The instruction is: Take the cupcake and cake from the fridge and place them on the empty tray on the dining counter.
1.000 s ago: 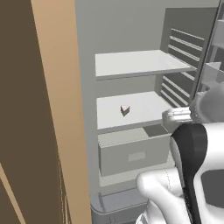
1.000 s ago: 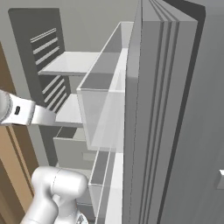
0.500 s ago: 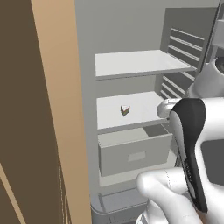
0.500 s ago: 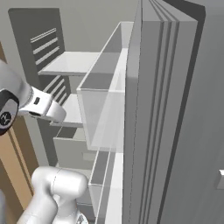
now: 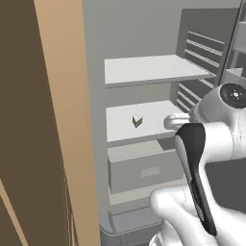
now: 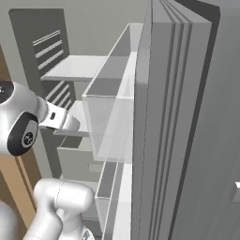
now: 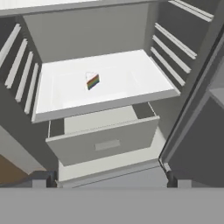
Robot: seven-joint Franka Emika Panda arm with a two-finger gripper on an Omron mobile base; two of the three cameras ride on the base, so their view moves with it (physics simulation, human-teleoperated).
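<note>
A tiny wedge of cake (image 7: 92,81), white on top with red, orange and green layers along its side, sits alone near the middle of a white shelf (image 7: 144,78) inside the open fridge (image 5: 144,33). Seen from the hand, the cake lies straight ahead of the jaws and well apart from them, a little to the left of their centre line. The gripper (image 7: 111,183) hangs outside the fridge, in front of the shelves, and its two dark fingertips (image 7: 38,183) stand spread as wide as they go, with nothing between them. Just below the cake's shelf, and nearer the jaws, a grey drawer (image 7: 105,142) sticks out towards the hand. To the right of the jaws stands the open fridge door (image 6: 178,117) with its clear bins. Another white shelf (image 5: 149,69) sits above the cake. The next step is probably to reach in for the cake. The risks: the hand could knock the jutting drawer front or the shelf edge on the way in, and because the slice is so small and wedge-shaped, the fingers could close off-centre and push it away or tip it over rather than grip it.
</note>
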